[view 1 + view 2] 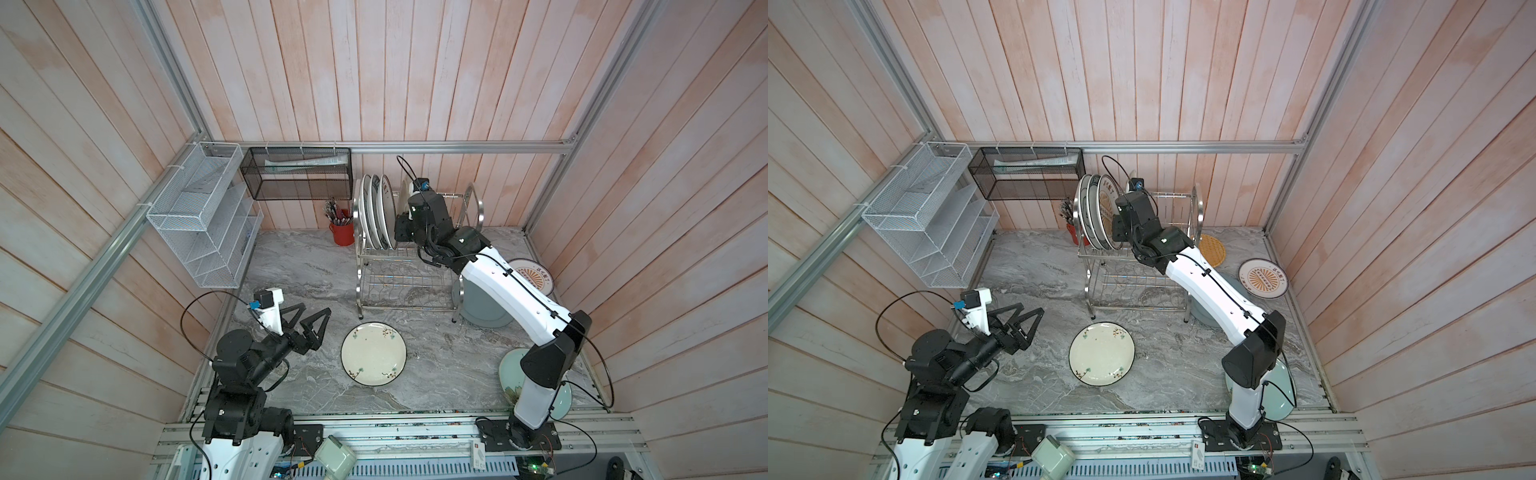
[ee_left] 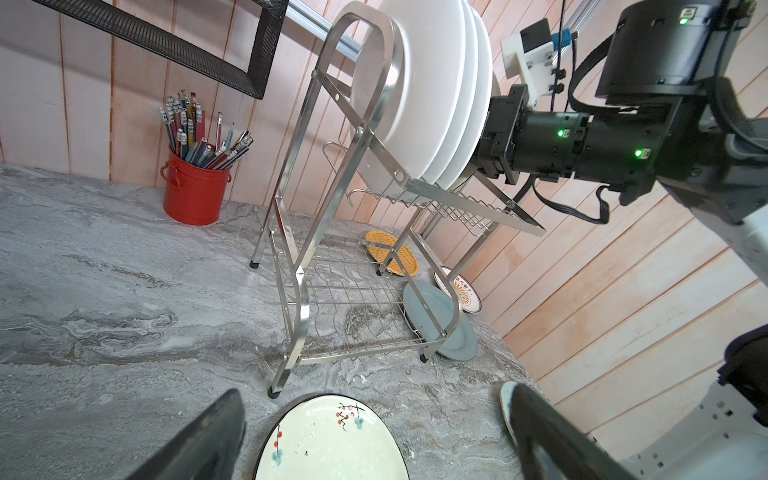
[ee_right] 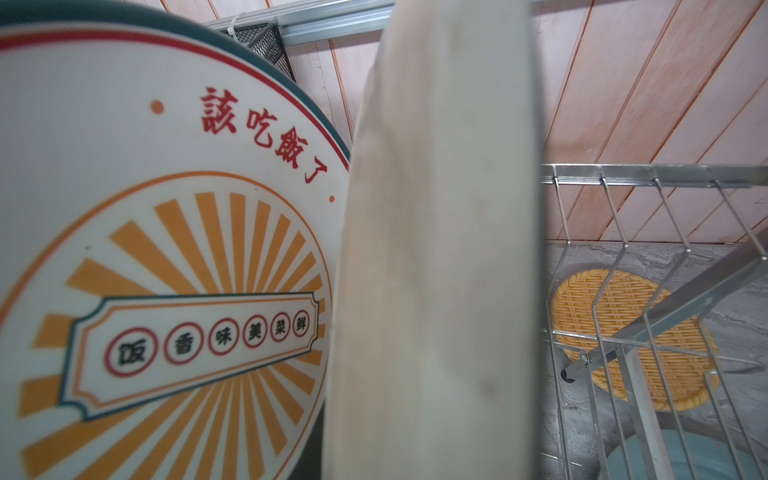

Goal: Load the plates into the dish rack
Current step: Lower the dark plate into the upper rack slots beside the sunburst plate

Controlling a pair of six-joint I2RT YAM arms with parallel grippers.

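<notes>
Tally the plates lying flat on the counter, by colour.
cream floral plate: 1
orange sunburst plate: 1
grey-blue plate: 1
pale green plate: 1
orange lattice plate: 1
Total: 5 in view

White mesh organiser (image 1: 187,208), black mesh basket (image 1: 291,187) hung on walls; red pot (image 1: 343,236) (pencils inside) below basket.

green plate (image 1: 510,374) half hidden, cream plate (image 3: 436,249) in plain view
</notes>
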